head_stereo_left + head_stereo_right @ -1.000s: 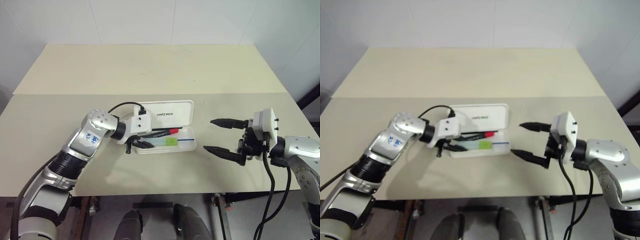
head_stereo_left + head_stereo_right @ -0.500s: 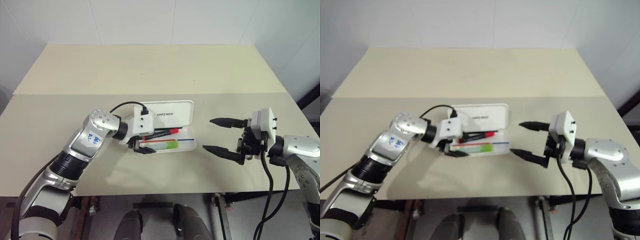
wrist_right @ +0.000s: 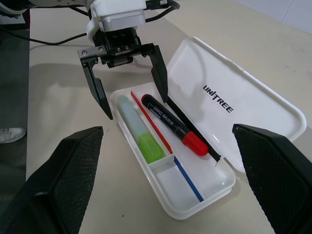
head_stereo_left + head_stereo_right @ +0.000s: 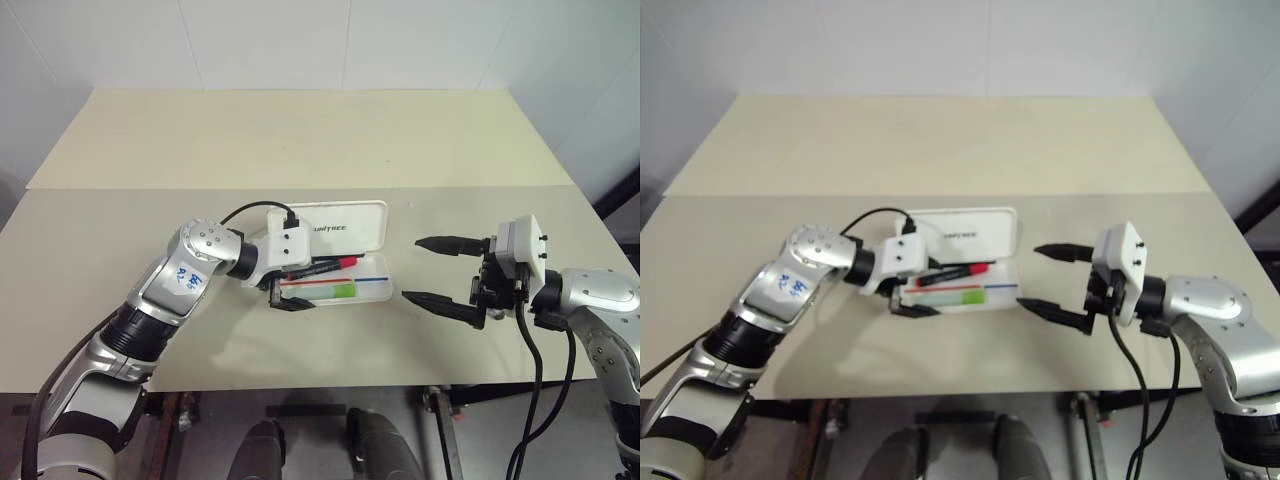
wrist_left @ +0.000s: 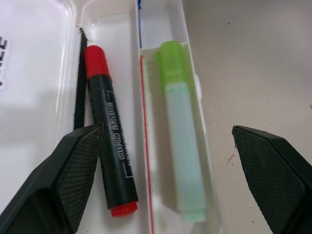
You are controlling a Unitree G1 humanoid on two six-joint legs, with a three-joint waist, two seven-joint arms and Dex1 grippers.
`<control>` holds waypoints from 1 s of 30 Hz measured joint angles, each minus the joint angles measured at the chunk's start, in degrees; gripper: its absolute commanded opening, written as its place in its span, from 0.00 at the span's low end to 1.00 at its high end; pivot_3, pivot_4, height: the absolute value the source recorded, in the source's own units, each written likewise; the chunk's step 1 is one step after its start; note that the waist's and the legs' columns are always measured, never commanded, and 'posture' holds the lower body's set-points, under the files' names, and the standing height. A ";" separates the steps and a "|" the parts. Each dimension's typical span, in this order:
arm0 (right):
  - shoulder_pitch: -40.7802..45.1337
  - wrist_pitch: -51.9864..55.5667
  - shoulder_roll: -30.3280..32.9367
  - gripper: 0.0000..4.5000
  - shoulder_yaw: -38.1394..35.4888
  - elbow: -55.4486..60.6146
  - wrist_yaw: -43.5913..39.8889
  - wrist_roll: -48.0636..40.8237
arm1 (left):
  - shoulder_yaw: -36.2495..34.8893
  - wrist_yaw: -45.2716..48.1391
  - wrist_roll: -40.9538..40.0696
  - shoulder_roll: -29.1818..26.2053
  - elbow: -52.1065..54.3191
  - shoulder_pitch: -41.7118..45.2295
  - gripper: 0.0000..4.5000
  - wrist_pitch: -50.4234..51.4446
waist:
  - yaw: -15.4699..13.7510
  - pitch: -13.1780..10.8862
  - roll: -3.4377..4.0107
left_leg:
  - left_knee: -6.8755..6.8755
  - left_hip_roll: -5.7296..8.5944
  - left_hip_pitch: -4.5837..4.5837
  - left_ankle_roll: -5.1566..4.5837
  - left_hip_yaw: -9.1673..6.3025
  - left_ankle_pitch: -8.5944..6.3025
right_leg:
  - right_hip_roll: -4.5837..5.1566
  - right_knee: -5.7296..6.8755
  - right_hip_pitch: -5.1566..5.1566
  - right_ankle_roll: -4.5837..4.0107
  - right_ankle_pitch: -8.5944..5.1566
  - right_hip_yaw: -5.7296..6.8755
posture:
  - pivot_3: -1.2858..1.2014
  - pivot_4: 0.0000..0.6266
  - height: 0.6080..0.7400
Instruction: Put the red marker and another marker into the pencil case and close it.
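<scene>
**Both markers in, lid next**

Since a second ago your left gripper has spread its jaws wide and let the green marker drop into the pencil case, beside the red marker. The case lies open on the bench, just in front of that gripper. Your right gripper hangs wide and empty, well apart. Closing remains: you must clear the left jaws, then swing the lid over. It reads "UNITREE"; the red marker's barrel print is probably a brand, illegible.
</scene>
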State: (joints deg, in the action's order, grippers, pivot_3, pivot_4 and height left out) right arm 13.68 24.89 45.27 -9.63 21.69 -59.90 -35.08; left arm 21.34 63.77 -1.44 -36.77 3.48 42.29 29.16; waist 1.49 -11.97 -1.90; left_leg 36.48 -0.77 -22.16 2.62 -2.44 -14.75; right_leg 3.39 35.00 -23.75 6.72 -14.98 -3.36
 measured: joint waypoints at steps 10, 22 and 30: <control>-4.02 -0.21 -0.45 1.00 -1.99 -2.22 4.56 2.39 | -8.84 -1.42 -8.81 7.72 0.58 -2.71 1.00 -14.01 | -0.21 0.00 0.00 | 0.04 0.02 -0.01 0.00 -0.01 0.00 | 0.04 0.03 0.01 0.01 0.01 -0.02 | 0.52 0.24 1.00; -14.24 -1.92 -1.48 1.00 -7.69 -3.69 12.00 5.46 | -12.88 4.66 -18.17 12.60 -2.24 -8.06 1.00 -25.83 | -0.26 0.01 0.02 | 0.40 0.04 0.04 -0.05 0.01 0.03 | 0.02 0.04 0.19 0.00 0.01 -0.04 | 0.52 0.24 1.00; -19.57 -2.58 -3.29 1.00 -9.87 -6.70 17.73 10.63 | -15.30 12.06 -26.12 14.20 -3.17 -11.35 1.00 -30.41 | 0.08 0.04 0.06 | 0.62 0.08 0.10 -0.22 0.15 0.13 | 0.02 -0.02 0.33 -0.66 -0.23 -0.23 | 0.52 0.24 1.00</control>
State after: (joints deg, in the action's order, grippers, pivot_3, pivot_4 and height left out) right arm -5.89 22.31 41.98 -19.50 14.99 -42.17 -24.44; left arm 6.04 75.83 -27.57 -22.56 0.30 30.94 -1.24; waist 1.57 -11.94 -1.84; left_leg 37.09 -0.69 -22.06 2.40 -2.29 -14.62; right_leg 3.41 34.98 -23.41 6.06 -15.20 -3.59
